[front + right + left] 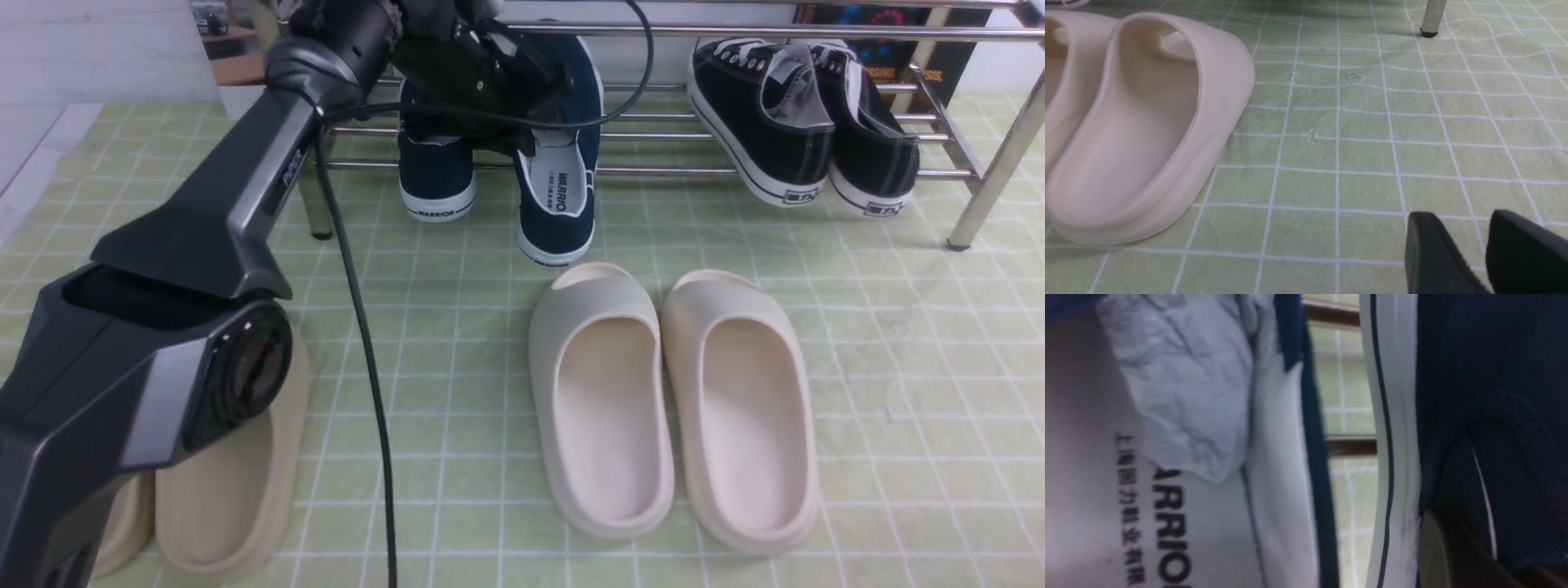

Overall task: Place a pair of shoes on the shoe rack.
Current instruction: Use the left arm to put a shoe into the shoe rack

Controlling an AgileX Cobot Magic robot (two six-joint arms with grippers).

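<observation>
Locate the navy pair on the lower tier of the shoe rack (984,173), towards its left end. The left navy shoe (438,184) points toe-inward; the right navy shoe (555,220) lies beside it, its heel reaching farther out past the front tube. Both carry white rubber soles (the right one shows its printed grey insole).

Your left gripper (526,140) is at the right navy shoe, by its collar. Its fingers are closed together; the wrist view is close and dark there, so whether they pinch the canvas cannot be confirmed. Crumpled paper (1188,384) lies inside one navy shoe.

Your right gripper (1457,220) is released, its fingers parted with bare cloth visible between them, above the green checked cloth (1355,183). It is well apart from the rack.

Note the black lace-up sneakers (763,122) side by side on the lower tier, near the right end. The cream slides (604,408) stand on the cloth in front of the rack, touching along their inner sides. A second, beige pair of slides (220,498) sits at your left, partly covered by the left arm (204,237) (a black cable (359,310) hangs from that arm).
</observation>
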